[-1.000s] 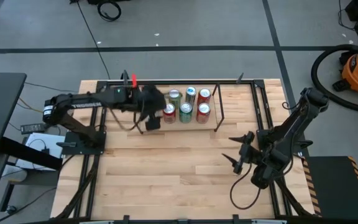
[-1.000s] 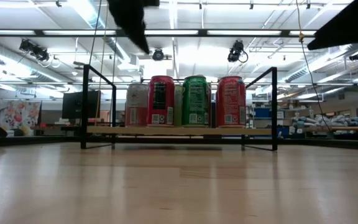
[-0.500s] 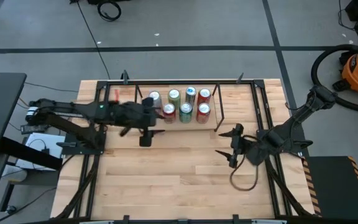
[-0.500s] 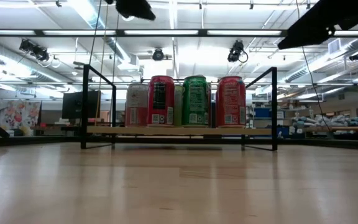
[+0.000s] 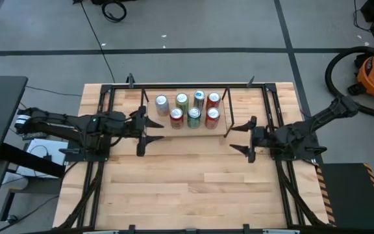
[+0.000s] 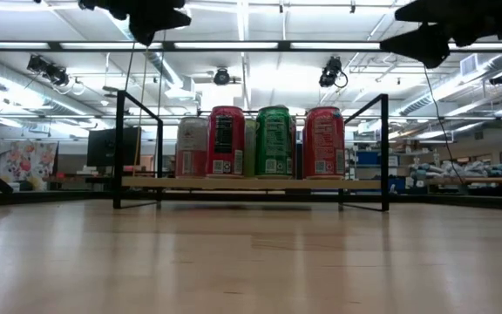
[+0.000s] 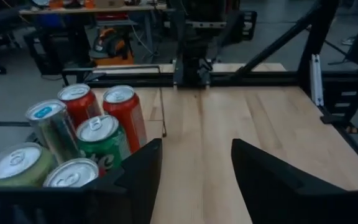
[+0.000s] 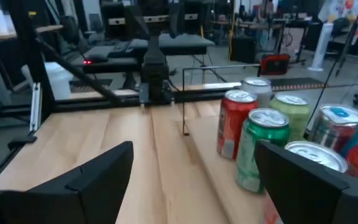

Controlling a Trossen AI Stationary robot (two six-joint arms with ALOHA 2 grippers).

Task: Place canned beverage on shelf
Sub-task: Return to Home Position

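1. High view: the shelf (image 5: pixel 227 112) stands in the middle of the table's (image 5: pixel 187 185) far side. Seven cans (image 5: pixel 193 117) stand upright on it, four in the back row and three in front. The left gripper (image 5: pixel 147 135) hangs by the shelf's front left corner, half open and empty. The right gripper (image 5: pixel 240 138) hangs just off the front right corner, spread and also empty. The two point toward each other.
2. Low view: a red, a green and another red can stand side by side on the shelf's wood deck, with a pale can behind them at the left. Both grippers show only as dark shapes high up, one over each end of the shelf, clear of the cans.
3. Left wrist view: the two dark fingers stand apart with only bare table between them. The cans sit close beside one finger.
4. Right wrist view: the fingers are likewise parted and hold nothing. The cans stand on the shelf just beside one of them.
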